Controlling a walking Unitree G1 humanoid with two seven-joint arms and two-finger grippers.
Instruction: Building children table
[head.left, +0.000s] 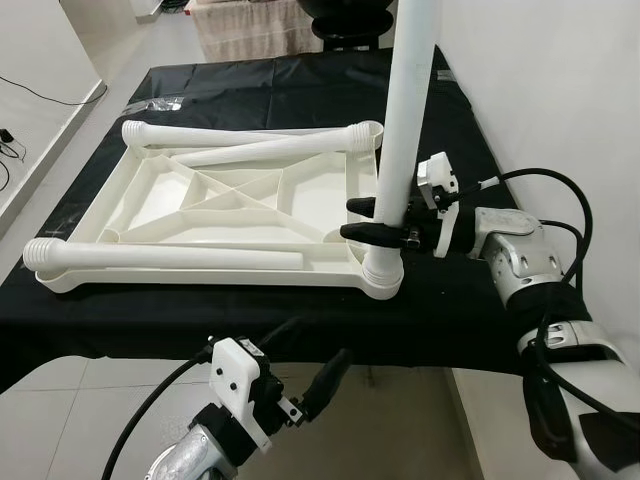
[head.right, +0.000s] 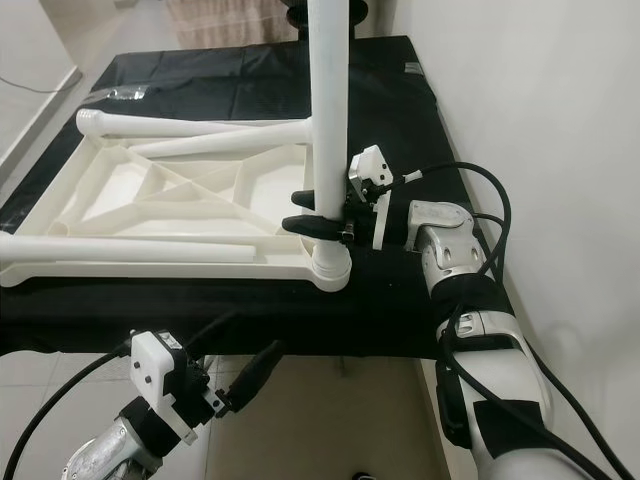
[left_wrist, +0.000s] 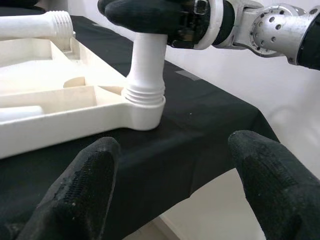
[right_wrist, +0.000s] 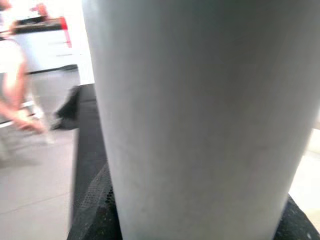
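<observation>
A white plastic tabletop (head.left: 240, 200) lies upside down on a black cloth (head.left: 455, 290). A white table leg (head.left: 405, 120) stands upright in the near right corner socket (head.left: 383, 277). My right gripper (head.left: 372, 220) is shut on that leg just above the socket; in the right wrist view the leg (right_wrist: 200, 115) stands close up. Three more legs lie on the tabletop: one along the near edge (head.left: 160, 257), two at the far side (head.left: 260, 145). My left gripper (head.left: 305, 365) hangs open in front of the cloth's front edge, its fingers (left_wrist: 85, 185) pointing toward the socket (left_wrist: 145, 102).
The black cloth covers a low platform beside a white wall (head.left: 540, 80) on the right. Tiled floor (head.left: 400, 420) lies in front. A cable (head.left: 50, 95) runs along the floor at far left. A person (right_wrist: 15, 90) stands in the background of the right wrist view.
</observation>
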